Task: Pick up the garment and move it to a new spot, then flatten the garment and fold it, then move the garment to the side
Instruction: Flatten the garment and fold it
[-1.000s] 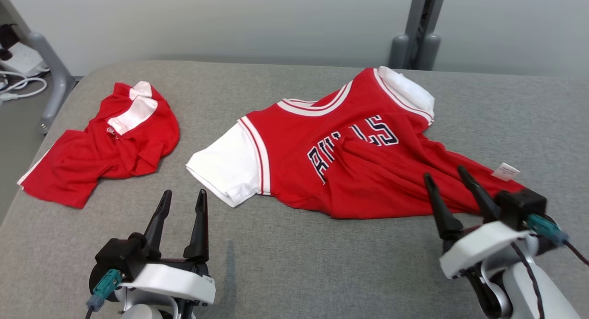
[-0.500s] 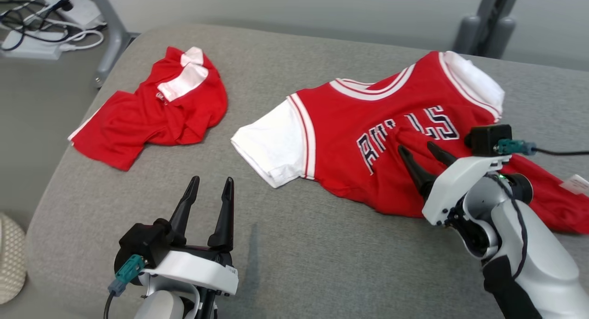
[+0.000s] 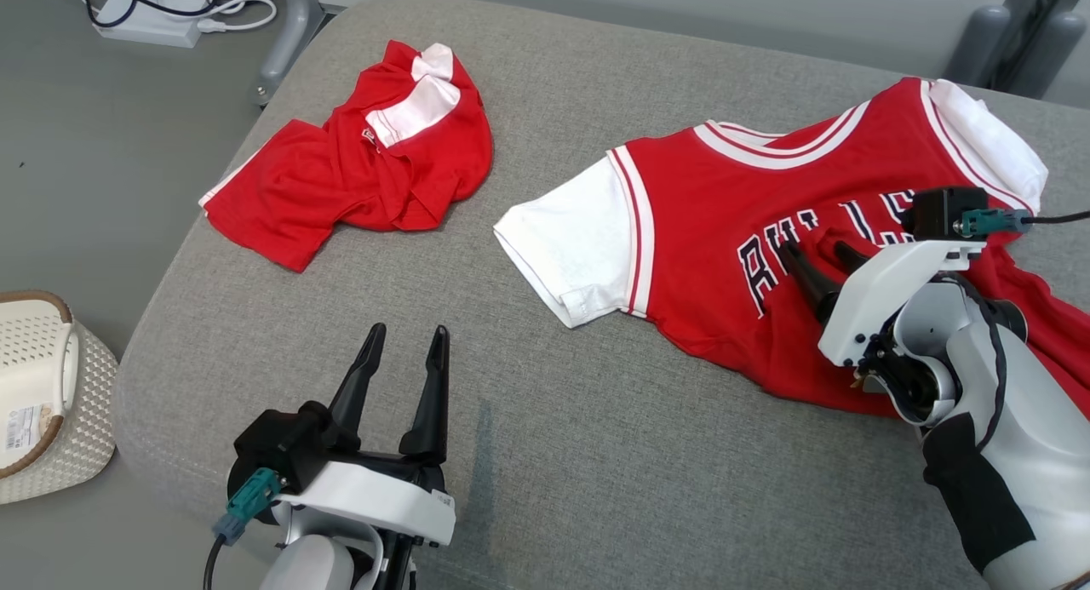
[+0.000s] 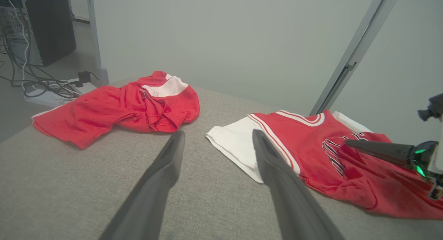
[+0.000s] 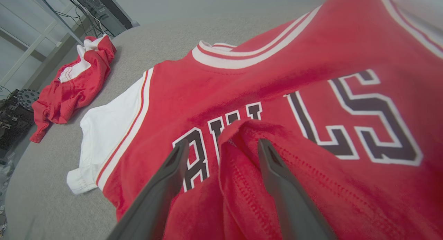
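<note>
The garment (image 3: 698, 232) is a red jersey with white sleeves and dark lettering, lying face up on the grey padded table (image 3: 596, 454). Its lower hem is flipped up over the letters. My right gripper (image 3: 816, 249) is open and low over the chest, with its fingers straddling the raised hem fold (image 5: 242, 143). The right wrist view shows the jersey (image 5: 277, 60) close up behind my right gripper (image 5: 223, 143). My left gripper (image 3: 409, 330) is open with nothing in it above bare table near the front edge, left of the jersey (image 4: 311, 146). In its own wrist view the left gripper (image 4: 218, 133) points between the two garments.
A second red garment (image 3: 358, 173) with a white panel lies crumpled at the table's far left corner. A white woven basket (image 3: 34, 386) stands on the floor left of the table. A power strip and cables (image 3: 153, 28) lie on the floor beyond, and grey posts (image 3: 1013, 37) rise behind the table.
The camera has turned, shifting the whole picture to the right. My right gripper has moved from the jersey's lower edge onto the flipped-up hem at the lettering. The left gripper has stayed open.
</note>
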You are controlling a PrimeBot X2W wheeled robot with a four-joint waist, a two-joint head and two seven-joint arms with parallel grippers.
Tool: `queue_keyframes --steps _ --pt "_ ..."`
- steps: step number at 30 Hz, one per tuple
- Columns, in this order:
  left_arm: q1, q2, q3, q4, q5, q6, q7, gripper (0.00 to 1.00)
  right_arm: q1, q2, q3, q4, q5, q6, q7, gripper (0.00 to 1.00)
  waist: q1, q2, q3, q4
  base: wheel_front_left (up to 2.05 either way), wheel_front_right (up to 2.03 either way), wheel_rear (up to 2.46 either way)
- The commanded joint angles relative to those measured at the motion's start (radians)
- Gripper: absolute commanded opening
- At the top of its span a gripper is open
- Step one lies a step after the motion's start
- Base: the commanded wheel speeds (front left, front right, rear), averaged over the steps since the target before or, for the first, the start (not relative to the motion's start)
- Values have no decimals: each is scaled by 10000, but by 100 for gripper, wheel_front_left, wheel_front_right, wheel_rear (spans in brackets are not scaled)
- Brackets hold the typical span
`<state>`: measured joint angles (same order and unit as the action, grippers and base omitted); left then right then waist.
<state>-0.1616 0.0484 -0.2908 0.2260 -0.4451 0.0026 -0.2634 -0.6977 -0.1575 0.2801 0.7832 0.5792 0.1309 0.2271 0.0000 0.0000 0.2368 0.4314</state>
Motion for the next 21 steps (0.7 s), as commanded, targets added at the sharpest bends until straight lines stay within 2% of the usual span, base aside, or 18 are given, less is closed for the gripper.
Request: queue_keyframes --steps 1,8,9,10,15,21 --pt "-134 37 -19 -35 -73 68 -22 100 -139 -79 -9 84 36 -3 -14 100 0 0 42 57 0 0 0" --pt "-181 39 -191 -58 -128 91 -22 100 -472 -91 85 638 27 -3 -108 100 0 0 157 248 0 0 0" --pt "-180 39 -181 -49 -131 94 -22 100 -509 -88 81 706 38 -3 -136 23 0 0 165 260 0 0 0" --pt "-175 37 -170 -36 -127 98 -22 100 -556 -99 62 775 11 -3 -218 0 0 0 167 267 0 0 0" --pt "-110 37 -117 48 -53 133 -22 100 -540 -83 474 736 -228 -3 -702 0 0 0 115 202 0 0 0" --pt "26 39 137 72 147 110 -22 100 -47 -30 1080 -116 144 -3 -1082 0 0 0 -187 -459 0 0 0"
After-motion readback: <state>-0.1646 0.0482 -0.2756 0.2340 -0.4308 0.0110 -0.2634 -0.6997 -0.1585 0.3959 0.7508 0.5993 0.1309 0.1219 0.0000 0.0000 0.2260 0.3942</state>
